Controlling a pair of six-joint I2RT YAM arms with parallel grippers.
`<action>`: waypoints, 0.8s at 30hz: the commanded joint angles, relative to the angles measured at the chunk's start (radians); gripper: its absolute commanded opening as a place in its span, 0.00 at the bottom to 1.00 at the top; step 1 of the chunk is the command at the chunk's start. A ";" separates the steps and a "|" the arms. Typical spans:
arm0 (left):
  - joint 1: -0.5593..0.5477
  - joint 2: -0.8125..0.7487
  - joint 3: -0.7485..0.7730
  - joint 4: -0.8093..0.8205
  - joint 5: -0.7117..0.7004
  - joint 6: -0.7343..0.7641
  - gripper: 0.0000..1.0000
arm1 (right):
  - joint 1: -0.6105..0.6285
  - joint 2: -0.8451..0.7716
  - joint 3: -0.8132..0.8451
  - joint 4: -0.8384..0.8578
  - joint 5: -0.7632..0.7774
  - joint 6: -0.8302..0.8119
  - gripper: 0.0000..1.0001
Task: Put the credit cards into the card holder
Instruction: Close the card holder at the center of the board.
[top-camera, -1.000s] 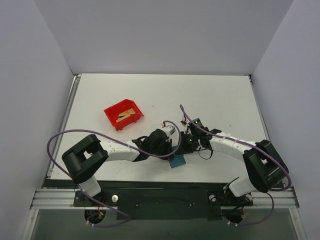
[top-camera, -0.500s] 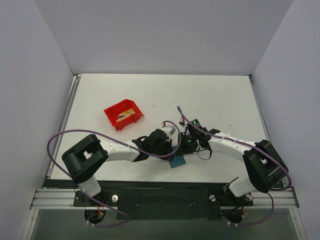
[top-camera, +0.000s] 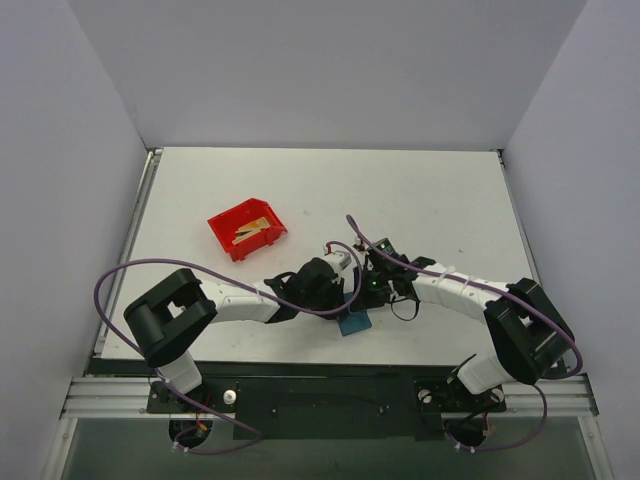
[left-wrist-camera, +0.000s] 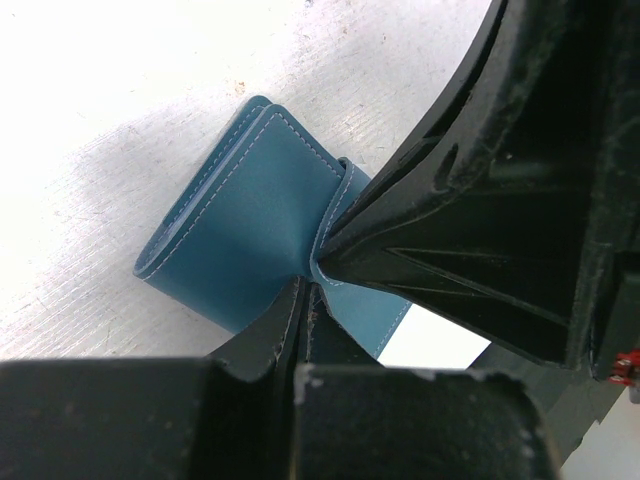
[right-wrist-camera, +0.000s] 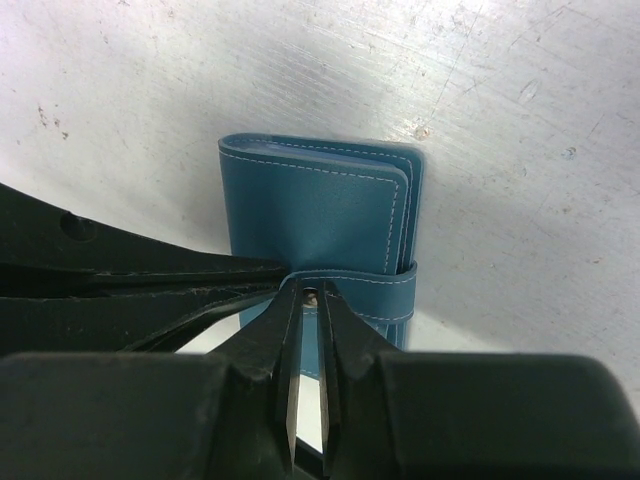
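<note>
**At the near centre, both grippers meet at the one holder**

On the table (top-camera: 420, 200) lie one teal holder (top-camera: 353, 323), one red bin (top-camera: 225, 215) and what look like two gold-tan cards (top-camera: 250, 233); the top view is too small for a sure count. Two arms work here.

Both cards lie overlapping inside the bin, which sits left of centre, well apart from the holder. The holder is folded shut, with its tab (right-wrist-camera: 372, 288) wrapped around one edge. No card shows in it.

The holder lies near the near edge at the centre, right where the two grippers meet. The left arm (top-camera: 240, 300) bends in from its base at the near left and runs low to the right. The left gripper (left-wrist-camera: 312, 278) is shut, its tips over the holder's face at the end of the tab. The right arm (top-camera: 460, 290) mirrors it from the near right and reaches left. The right gripper (right-wrist-camera: 308, 300) has its fingertips nearly together, nipping the end of the tab. In the right wrist view the left gripper's dark fingers come in from the left and meet at that same spot.
</note>
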 joint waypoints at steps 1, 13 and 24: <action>-0.006 0.026 0.015 -0.051 -0.002 0.010 0.00 | 0.020 0.028 0.020 -0.071 0.067 -0.021 0.03; -0.006 0.026 0.012 -0.049 0.000 0.009 0.00 | 0.038 0.022 0.043 -0.127 0.155 -0.028 0.02; -0.006 0.023 0.009 -0.049 -0.002 0.007 0.00 | 0.072 0.056 0.060 -0.155 0.218 -0.033 0.02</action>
